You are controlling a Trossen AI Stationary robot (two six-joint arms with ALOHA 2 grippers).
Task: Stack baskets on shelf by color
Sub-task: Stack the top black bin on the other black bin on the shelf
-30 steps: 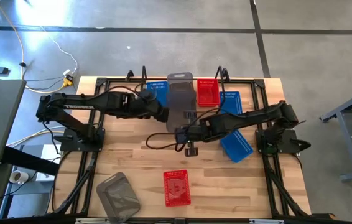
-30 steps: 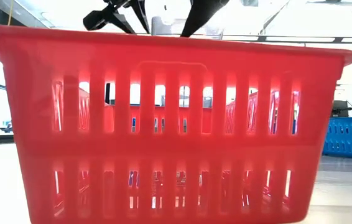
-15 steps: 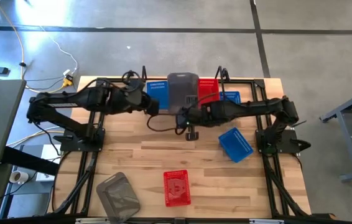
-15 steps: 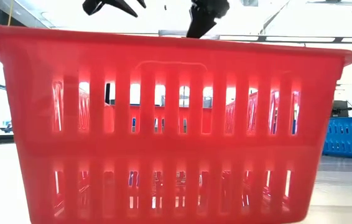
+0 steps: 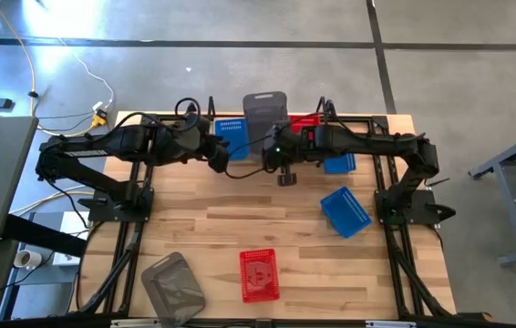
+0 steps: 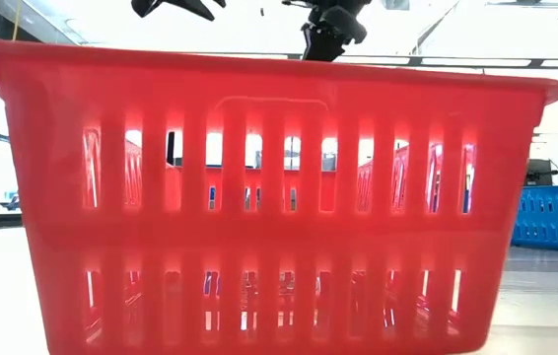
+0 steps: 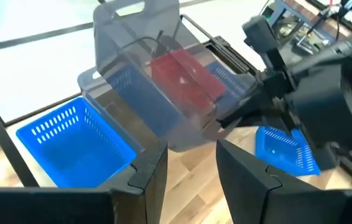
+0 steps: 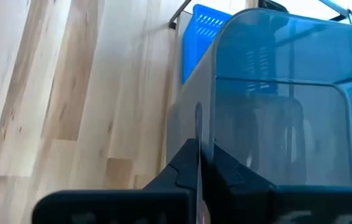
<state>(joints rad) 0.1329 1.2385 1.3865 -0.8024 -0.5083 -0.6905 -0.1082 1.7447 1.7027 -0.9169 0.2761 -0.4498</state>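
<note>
My right gripper (image 5: 277,151) is shut on a smoky grey basket (image 5: 265,113), which hangs tilted over the middle of the black wire shelf (image 5: 325,107) at the table's far edge. On the shelf, a blue basket (image 5: 231,135) stands to its left and a red basket (image 5: 305,126) to its right. Another blue basket (image 5: 338,162) shows partly under the right arm. My left gripper (image 7: 191,168) is open and holds nothing, just left of and nearer than the grey basket (image 7: 145,81). My right gripper pinches the grey basket's thin wall (image 8: 198,127) at its near end between its two fingers. The fingers slant down toward the table's left side. The basket is lifted clear and tilted, its far end (image 7: 129,12) raised above the shelf.
Loose on the table lie a blue basket (image 5: 345,211) at the right, a red basket (image 5: 259,273) near the front edge and a grey basket (image 5: 172,284) at the front left. The red one (image 6: 269,197) fills the low view. Bare wood lies mid-table.
My right gripper has swung toward the far edge, carrying the grey basket farther over the shelf's middle. My left gripper has risen, staying open.
</note>
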